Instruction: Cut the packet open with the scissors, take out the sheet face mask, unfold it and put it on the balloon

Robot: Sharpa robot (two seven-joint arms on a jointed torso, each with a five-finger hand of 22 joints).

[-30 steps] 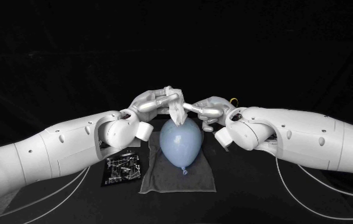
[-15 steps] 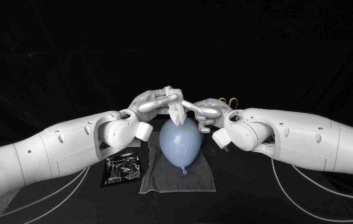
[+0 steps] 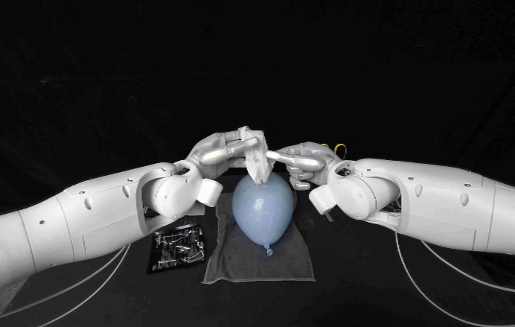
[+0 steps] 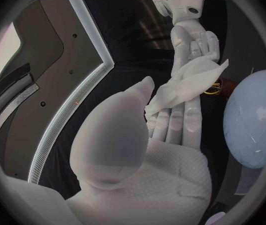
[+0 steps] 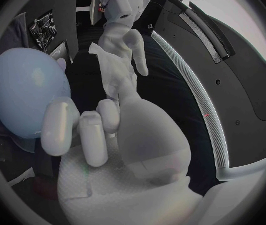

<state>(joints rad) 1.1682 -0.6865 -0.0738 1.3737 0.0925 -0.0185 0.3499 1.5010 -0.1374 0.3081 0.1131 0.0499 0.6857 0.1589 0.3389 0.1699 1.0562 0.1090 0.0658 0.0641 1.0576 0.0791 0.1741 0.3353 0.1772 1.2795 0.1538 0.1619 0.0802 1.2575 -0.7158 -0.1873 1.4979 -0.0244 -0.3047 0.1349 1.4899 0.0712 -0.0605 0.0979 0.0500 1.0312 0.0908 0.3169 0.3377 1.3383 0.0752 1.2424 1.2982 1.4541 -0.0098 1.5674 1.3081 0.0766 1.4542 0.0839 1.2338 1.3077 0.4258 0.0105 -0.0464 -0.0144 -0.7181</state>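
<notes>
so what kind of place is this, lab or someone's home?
Most likely a robot lab bench, not a home: a black table, a balloon lying on a grey towel as a stand-in face, and the left hand holding a sheet mask at its far end.

No legible text or markings

The balloon [image 3: 264,206] looked like smooth rubber with a soft sheen. Under the balloon lay a matt grey cloth [image 3: 231,264], finely woven. Beside the balloon, just off that cloth, the packet [image 3: 177,246] was glossy, crinkled foil. At the balloon's far end the sheet mask [image 3: 257,164] looked thin, limp, matt and fabric-like.
</notes>
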